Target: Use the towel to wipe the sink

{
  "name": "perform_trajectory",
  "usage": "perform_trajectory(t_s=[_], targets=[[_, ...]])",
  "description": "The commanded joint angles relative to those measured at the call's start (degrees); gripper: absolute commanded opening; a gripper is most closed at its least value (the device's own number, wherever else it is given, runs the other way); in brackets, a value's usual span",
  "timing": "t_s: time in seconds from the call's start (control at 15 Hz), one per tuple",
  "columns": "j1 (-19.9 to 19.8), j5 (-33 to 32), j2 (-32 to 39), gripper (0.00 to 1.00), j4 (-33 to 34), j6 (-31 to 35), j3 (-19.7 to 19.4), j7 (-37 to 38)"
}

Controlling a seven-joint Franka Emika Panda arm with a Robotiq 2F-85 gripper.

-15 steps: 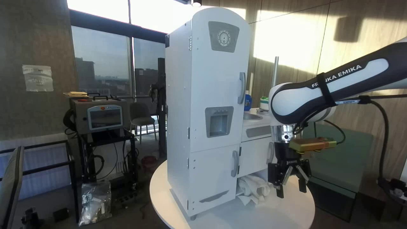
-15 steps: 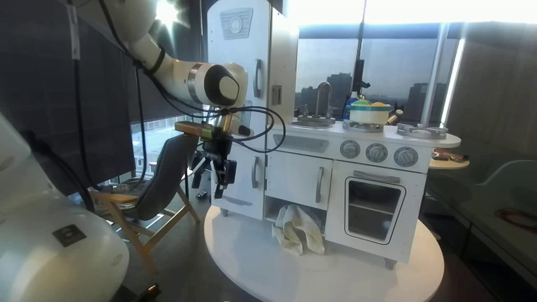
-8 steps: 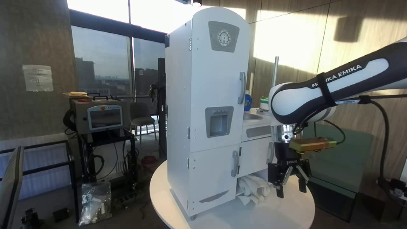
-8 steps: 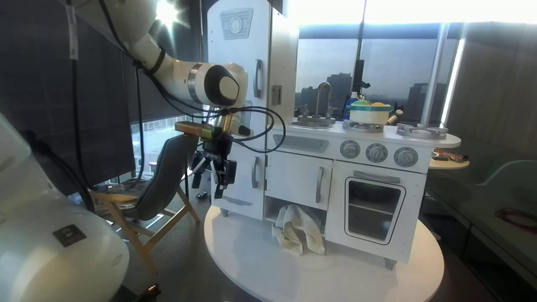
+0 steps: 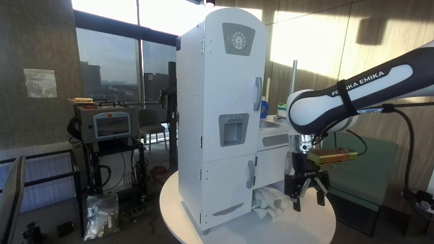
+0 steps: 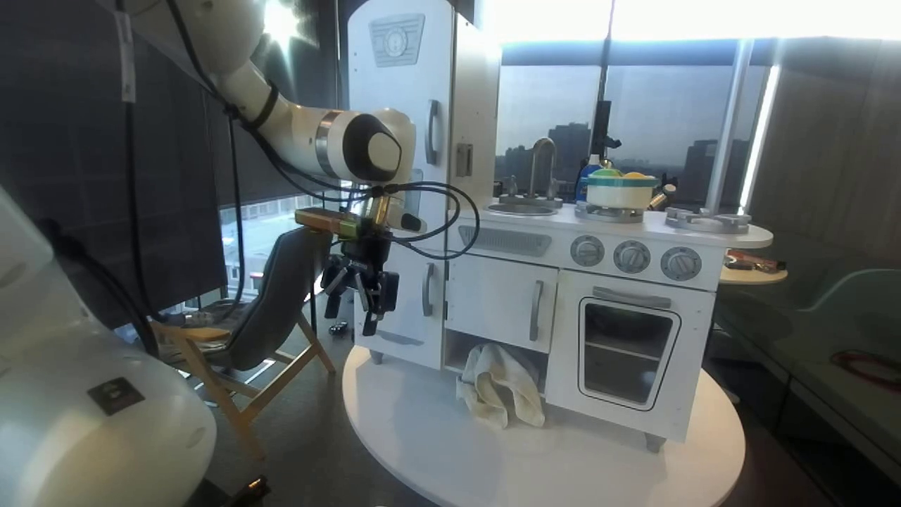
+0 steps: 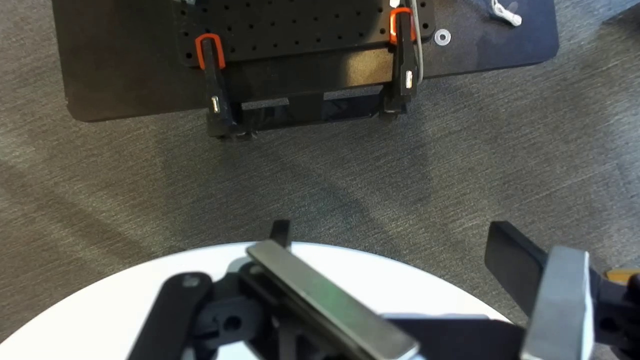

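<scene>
1. Near the rim of the round white table (image 6: 598, 472), your gripper (image 5: 309, 203) hangs in the air, pointing down, apart from the towel (image 6: 517, 384).
2. Your jaws stand wide apart with nothing in their hold; through the wrist view you see floor (image 7: 350, 175) and tabletop between the two fingers (image 7: 512, 265).
3. Your towel lies bunched in the low recess (image 6: 461, 346) beneath the cabinet door (image 6: 500, 299) of the white play kitchen (image 6: 563, 229), its folds hanging out to the tabletop.
4. Well above it, you have the sink (image 6: 524, 209) set into the counter (image 6: 654, 227) beside the tall fridge (image 6: 401, 105), a curved faucet (image 6: 543, 165) at its back.
5. Next to the sink, a white pot (image 6: 619, 196) with a teal rim stands on a burner (image 6: 595, 212); green and yellow-orange items (image 6: 605, 172) show over its edge, and a blue bottle (image 6: 583, 186) stands behind, partly hidden.
6. Farther along, the oven door (image 6: 626, 352) sits closed below three gray knobs (image 6: 631, 255).
7. Beyond the table, your wrist view shows two black-and-orange clamps (image 7: 214, 85) at the edge of a dark board (image 7: 125, 75), with a metal washer (image 7: 442, 37) lying on it.
</scene>
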Motion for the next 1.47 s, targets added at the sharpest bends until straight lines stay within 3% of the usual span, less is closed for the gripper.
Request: perform_trajectory(t_s=[0.0,0.27,0.53,0.6,0.67,0.8,1.0,1.2,1.4], targets=[[-0.95,0.5,4.01,1.0,-3.19,13.39,-0.25,3.2],[-1.83,-2.55,7.64,1.0,-6.72,32.35,1.43,10.61],[-4.3,-14.64,12.82,1.0,-10.87,50.18,4.55,24.59],[-6.51,-20.99,14.92,1.0,-11.87,54.41,5.14,29.57],[-14.03,-25.54,15.86,1.0,-12.98,57.74,11.49,33.86],[-21.38,-35.52,13.93,1.0,-14.32,59.73,15.29,41.95],[-29.67,-50.45,12.93,1.0,-13.69,61.81,17.87,53.63],[-35.48,-64.9,14.36,1.0,-11.13,66.31,19.47,66.12],[-38.34,-79.34,17.57,1.0,-7.08,67.82,20.88,78.82]])
